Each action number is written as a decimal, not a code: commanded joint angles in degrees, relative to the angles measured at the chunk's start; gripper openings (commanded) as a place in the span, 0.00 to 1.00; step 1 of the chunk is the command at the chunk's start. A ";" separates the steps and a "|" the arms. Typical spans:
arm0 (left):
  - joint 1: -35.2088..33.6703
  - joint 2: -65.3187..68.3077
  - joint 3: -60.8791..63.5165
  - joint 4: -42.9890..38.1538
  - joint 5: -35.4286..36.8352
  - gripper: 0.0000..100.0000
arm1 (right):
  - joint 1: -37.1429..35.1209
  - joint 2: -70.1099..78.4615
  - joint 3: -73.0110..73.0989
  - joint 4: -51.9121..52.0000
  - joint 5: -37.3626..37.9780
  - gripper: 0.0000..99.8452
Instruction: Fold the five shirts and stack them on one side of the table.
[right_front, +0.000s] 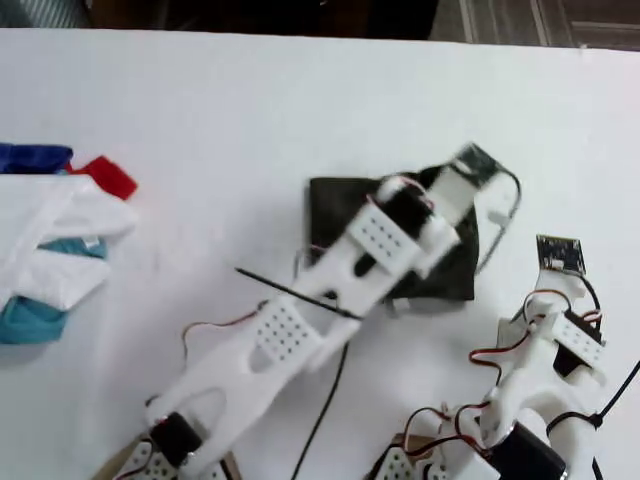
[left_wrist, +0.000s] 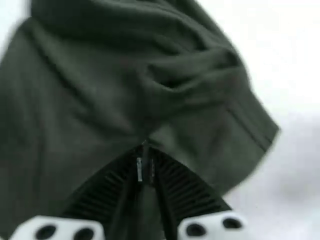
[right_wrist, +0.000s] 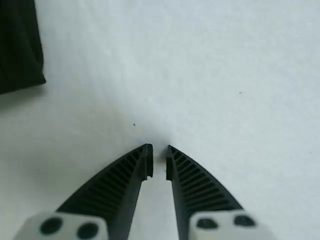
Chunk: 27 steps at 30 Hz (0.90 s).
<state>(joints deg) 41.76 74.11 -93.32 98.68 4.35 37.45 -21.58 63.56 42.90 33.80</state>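
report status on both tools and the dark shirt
Left tool shut on dark shirt. Right tool open a crack, empty, over table. Shirt pile well clear.

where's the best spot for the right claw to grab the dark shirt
Probably the free corner nearest the right claw, approached low from the right arm's side. That corner of the dark shirt lies flat on the table, so only its edge offers fabric to pinch, and the left claw grips another part.
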 joint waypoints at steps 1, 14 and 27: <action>2.46 -1.23 -1.71 1.76 0.44 0.03 | 0.13 -1.27 -0.18 -1.01 -0.18 0.06; -1.23 -9.23 -1.89 1.41 0.44 0.03 | 0.13 -1.27 -0.18 -1.01 -0.18 0.06; 0.62 4.92 -2.33 -2.20 0.35 0.03 | 0.13 -1.27 -0.18 -1.01 -0.18 0.06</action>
<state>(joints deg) 40.35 79.74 -93.85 93.85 4.44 37.45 -21.58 63.56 42.90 33.80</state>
